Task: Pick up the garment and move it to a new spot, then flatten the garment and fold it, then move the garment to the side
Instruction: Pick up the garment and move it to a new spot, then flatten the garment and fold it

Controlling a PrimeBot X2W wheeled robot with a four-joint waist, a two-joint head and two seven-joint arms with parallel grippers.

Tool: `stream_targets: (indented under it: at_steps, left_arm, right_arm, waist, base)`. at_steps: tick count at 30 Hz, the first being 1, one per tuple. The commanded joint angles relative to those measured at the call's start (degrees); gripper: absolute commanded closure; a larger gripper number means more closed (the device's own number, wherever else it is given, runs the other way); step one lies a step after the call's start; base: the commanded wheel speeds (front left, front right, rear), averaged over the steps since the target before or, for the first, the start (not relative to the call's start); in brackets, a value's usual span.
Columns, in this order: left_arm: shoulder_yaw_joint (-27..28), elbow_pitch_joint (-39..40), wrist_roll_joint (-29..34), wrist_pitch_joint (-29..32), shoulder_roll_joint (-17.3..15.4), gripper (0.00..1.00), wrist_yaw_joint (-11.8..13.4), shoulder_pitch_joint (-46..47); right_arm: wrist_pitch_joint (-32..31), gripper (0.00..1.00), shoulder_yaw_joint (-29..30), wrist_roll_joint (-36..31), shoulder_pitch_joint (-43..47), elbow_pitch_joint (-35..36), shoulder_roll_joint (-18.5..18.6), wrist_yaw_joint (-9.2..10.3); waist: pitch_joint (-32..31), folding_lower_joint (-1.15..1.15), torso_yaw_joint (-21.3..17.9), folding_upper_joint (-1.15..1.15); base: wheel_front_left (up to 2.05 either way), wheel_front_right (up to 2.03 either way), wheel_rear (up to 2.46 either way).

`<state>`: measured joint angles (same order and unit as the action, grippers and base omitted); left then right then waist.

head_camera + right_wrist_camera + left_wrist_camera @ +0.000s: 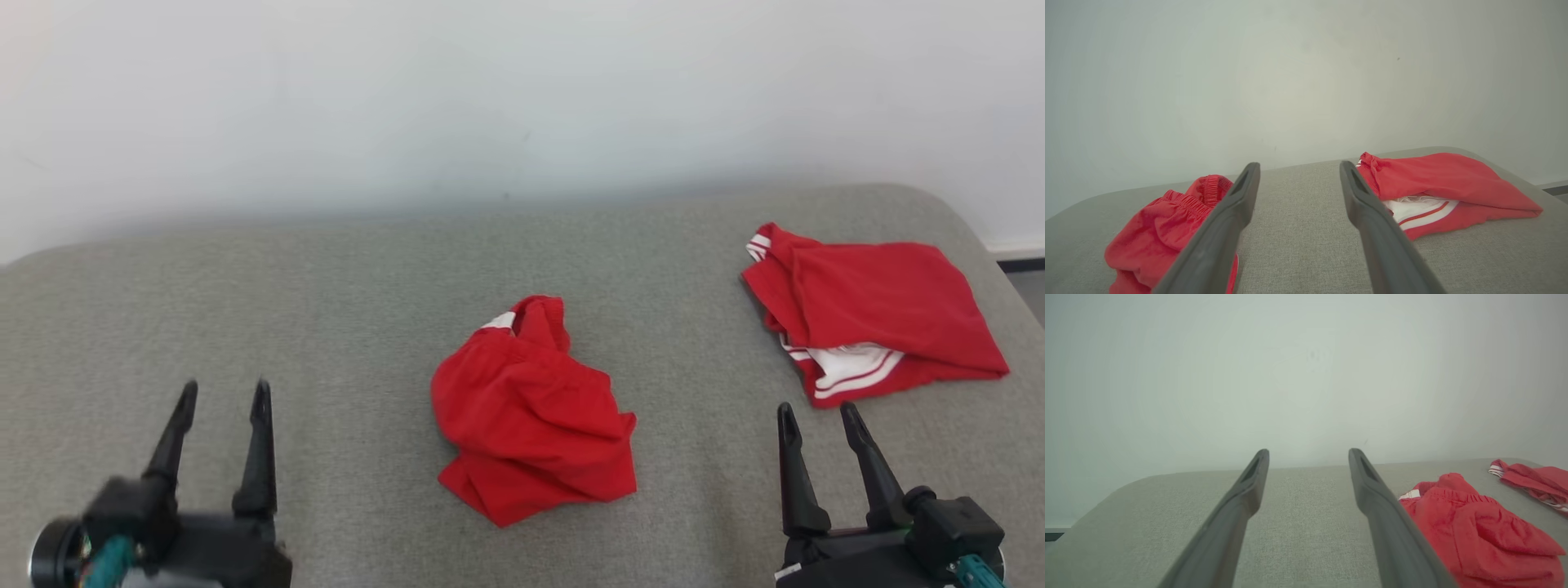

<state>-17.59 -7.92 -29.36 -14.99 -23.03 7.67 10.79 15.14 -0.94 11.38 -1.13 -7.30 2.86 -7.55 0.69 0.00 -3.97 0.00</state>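
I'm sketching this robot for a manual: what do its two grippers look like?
The left gripper and right gripper match: two long, dark grey, tapering fingers with a slot near each tip, on a black blocky base. A teal cable shows at each wrist.

The left gripper (225,384) has two long, thin black fingers (258,457). The right gripper (817,406) looks the same. Both have blue-green wires (108,562).

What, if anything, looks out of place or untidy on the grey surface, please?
The middle red garment lies crumpled in a heap, waistband bunched up. The red garment at far right is only loosely folded, white lining spilling out. Nothing looks damaged.
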Motion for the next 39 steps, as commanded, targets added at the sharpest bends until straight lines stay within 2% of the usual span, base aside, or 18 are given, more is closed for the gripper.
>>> stream_targets:
  at_steps: [1,3,11,17,21,29,39]
  left_arm:
    - [0.12,0.54,1.81,-0.12,-0.32,0.0,0.45,-2.1]
    - [1.54,1.64,2.83,-0.12,0.45,0.0,0.96,-4.4]
    - [8.17,4.55,6.52,-0.1,3.86,0.0,-0.9,-12.91]
    - [14.6,6.31,9.33,-0.1,8.32,0.0,-3.2,-17.14]
    - [17.99,5.72,11.13,-0.11,11.32,0.0,-5.78,-18.34]
    - [20.58,2.13,15.67,-0.11,14.77,0.0,-10.2,-18.08]
    - [23.0,-1.09,18.64,-0.11,16.41,0.0,-12.65,-16.2]
  right_arm:
    - [0.1,0.0,0.38,-0.44,0.78,0.02,0.08,0.12]
    - [0.09,0.0,0.45,-0.4,1.39,-0.29,0.02,0.12]
    - [0.09,0.0,0.62,0.28,2.17,-1.47,0.05,0.12]
    - [0.09,0.0,0.95,0.7,3.03,-2.34,0.04,0.12]
    - [0.1,0.0,0.32,0.97,3.63,-3.4,0.05,0.12]
    - [0.1,0.0,-0.8,1.21,3.56,-4.54,0.05,0.12]
    - [0.1,0.0,-1.1,1.14,3.26,-5.02,0.05,0.12]
  waist:
    - [-1.2,0.0,1.26,0.0]
    - [-1.52,0.0,1.7,0.0]
    - [-1.96,0.0,2.52,0.0]
    - [-2.12,0.0,3.05,0.0]
    - [-2.12,0.0,3.39,0.0]
    - [-1.91,0.0,3.8,0.0]
    - [-1.76,0.0,4.1,0.0]
  base:
    - [0.0,0.0,0.0]
    - [0.0,0.0,0.0]
    - [0.0,0.0,0.0]
    - [0.0,0.0,0.0]
    - [0.0,0.0,0.0]
    - [0.0,0.0,0.0]
    - [0.0,0.0,0.0]
